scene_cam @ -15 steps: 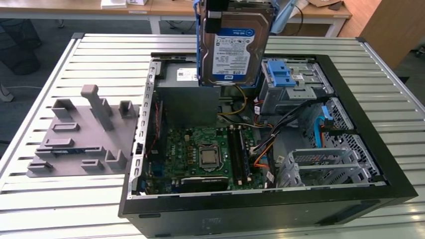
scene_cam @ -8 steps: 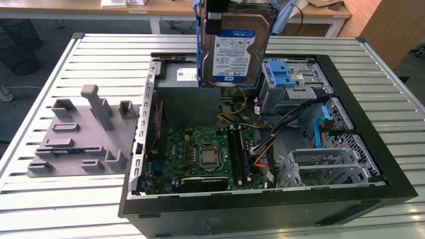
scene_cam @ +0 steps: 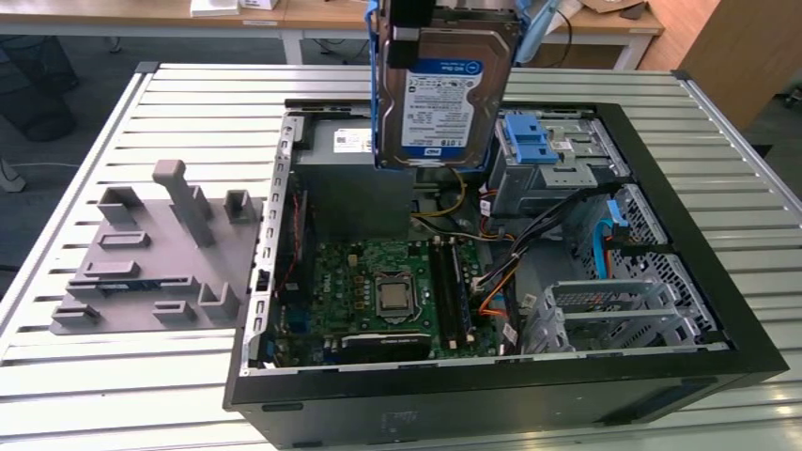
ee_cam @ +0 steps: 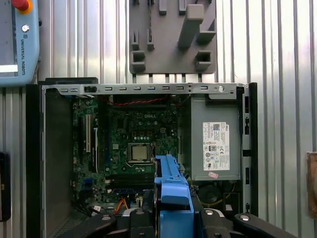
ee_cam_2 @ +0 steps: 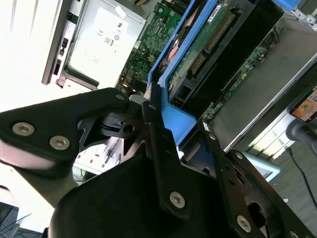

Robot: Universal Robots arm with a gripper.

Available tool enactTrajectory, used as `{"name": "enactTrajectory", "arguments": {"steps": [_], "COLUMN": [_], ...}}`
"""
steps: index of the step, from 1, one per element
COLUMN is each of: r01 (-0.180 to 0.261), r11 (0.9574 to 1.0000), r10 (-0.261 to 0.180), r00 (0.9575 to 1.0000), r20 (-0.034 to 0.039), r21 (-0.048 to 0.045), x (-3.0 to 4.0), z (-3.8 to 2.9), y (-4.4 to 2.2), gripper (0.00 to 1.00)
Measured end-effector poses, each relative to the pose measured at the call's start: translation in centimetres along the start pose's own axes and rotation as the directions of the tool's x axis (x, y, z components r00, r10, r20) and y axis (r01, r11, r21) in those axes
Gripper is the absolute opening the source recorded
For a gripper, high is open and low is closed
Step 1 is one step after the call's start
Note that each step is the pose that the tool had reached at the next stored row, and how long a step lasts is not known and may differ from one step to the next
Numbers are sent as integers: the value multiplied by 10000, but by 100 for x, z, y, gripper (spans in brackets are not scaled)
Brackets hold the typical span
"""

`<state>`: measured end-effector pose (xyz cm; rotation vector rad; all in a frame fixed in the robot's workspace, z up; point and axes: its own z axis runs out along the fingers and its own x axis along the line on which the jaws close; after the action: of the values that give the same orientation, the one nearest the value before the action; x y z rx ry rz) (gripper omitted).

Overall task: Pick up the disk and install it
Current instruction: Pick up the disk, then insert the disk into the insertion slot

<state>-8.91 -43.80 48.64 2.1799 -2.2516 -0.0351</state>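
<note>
Now | pincer point(ee_cam_2: 158, 119) grips disk point(scene_cam: 445, 99) upright | clear above open case point(scene_cam: 501, 399)

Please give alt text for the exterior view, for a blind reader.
The gripper holds the disk upright, label facing the camera, above an open computer case on a slatted table. A grey fixture plate lies at the exterior view's left.

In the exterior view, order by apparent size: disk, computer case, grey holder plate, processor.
1. computer case
2. grey holder plate
3. disk
4. processor
</note>
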Motion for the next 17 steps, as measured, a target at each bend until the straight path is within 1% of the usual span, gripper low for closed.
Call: {"name": "enactTrajectory", "arguments": {"steps": [6,17], "r01": [0,0], "r11": [10000,10000], "r10": [0,0], "r00": [10000,10000], "r20": [0,-1], "r21": [0,-1], "x": [37,46], "z": [0,-1], "y": [-1,-1], "gripper": [36,36]}}
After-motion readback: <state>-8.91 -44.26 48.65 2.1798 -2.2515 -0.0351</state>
